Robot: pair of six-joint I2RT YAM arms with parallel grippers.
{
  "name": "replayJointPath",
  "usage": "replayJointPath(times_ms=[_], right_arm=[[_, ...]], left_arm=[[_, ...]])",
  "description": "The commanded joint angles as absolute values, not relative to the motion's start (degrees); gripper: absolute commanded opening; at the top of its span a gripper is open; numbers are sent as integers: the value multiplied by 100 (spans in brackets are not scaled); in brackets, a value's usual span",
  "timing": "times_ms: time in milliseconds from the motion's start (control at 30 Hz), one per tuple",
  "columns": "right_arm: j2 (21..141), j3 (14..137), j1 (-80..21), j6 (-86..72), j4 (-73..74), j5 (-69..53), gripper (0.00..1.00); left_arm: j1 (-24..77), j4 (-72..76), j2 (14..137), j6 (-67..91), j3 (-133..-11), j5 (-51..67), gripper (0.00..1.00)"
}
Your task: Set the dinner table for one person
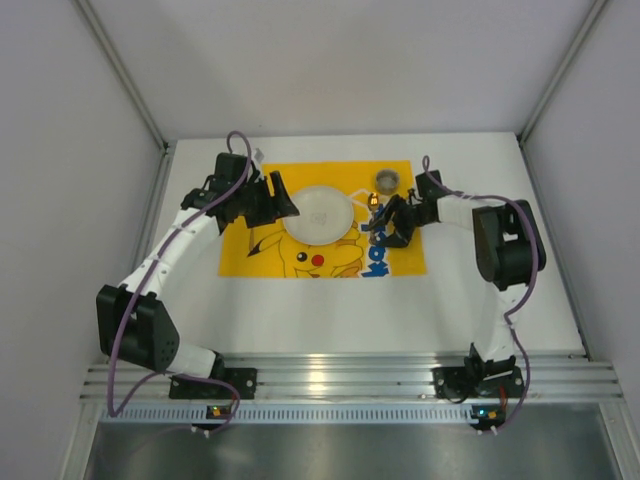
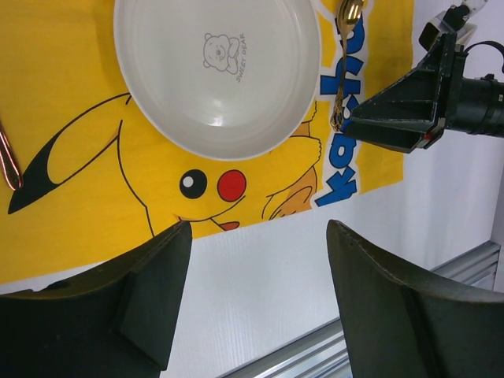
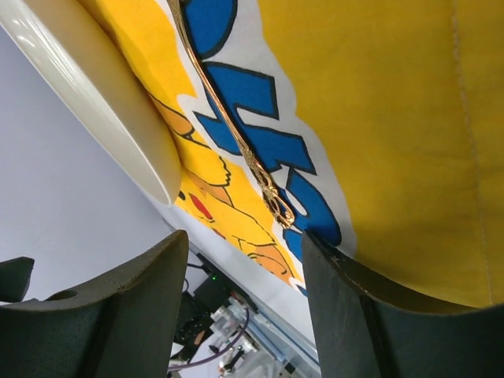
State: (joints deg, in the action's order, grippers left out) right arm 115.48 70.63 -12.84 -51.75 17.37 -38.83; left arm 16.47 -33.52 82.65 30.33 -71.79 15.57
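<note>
The white dinner table (image 1: pixel 300 300) carries a yellow Pikachu mat (image 1: pixel 400 255) with a white plate (image 1: pixel 322 213) at its centre. A gold spoon (image 3: pixel 236 134) lies flat on the mat to the right of the plate, its ornate handle end just past my right fingertip (image 3: pixel 315 248). The right gripper (image 3: pixel 242 236) stands open low over the mat with nothing between its fingers; it also shows beside the spoon (image 1: pixel 372 203) as the right gripper (image 1: pixel 380 232). My left gripper (image 1: pixel 290 207) hovers open and empty at the plate's left edge. From the left wrist, the left gripper (image 2: pixel 258 228) looks across the plate (image 2: pixel 216 71).
A small round cup (image 1: pixel 385 180) stands on the mat's back right corner. A thin copper-coloured utensil (image 2: pixel 8 157) shows at the mat's left edge. Grey walls enclose the table on three sides, and an aluminium rail (image 1: pixel 340 378) runs along the near edge.
</note>
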Motion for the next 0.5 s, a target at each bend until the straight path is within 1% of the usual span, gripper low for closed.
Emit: replayJointPath(times_ms=[0, 133, 167, 267, 300, 333, 433, 467], right_arm=[[11022, 7347, -1239, -4984, 2091, -3823, 60], [10680, 7453, -1230, -4695, 2451, -3701, 62], [10583, 7497, -1230, -4615, 2574, -3570, 63], [10144, 7707, -1248, -4141, 3136, -3166, 66], [9838, 7882, -1283, -4000, 3381, -3051, 67], [9670, 8006, -1301, -3686, 3506, -2919, 73], [8862, 8708, -1546, -2983, 4103, -1832, 75], [8598, 8875, -1669, -2832, 4278, -758, 75]], left_arm=[[1617, -3147, 8218, 3094, -7286, 1635, 74], [1617, -3199, 8218, 3076, -7330, 1513, 75], [1617, -3251, 8218, 3067, -7356, 1433, 76], [1617, -3515, 8218, 2954, -7602, 1205, 78], [1617, -3594, 8200, 2901, -7768, 1100, 79], [1617, -3769, 8200, 2839, -7874, 986, 80], [1617, -4304, 8253, 2698, -8164, 29, 84], [1617, -4463, 8305, 2733, -8209, -496, 85]])
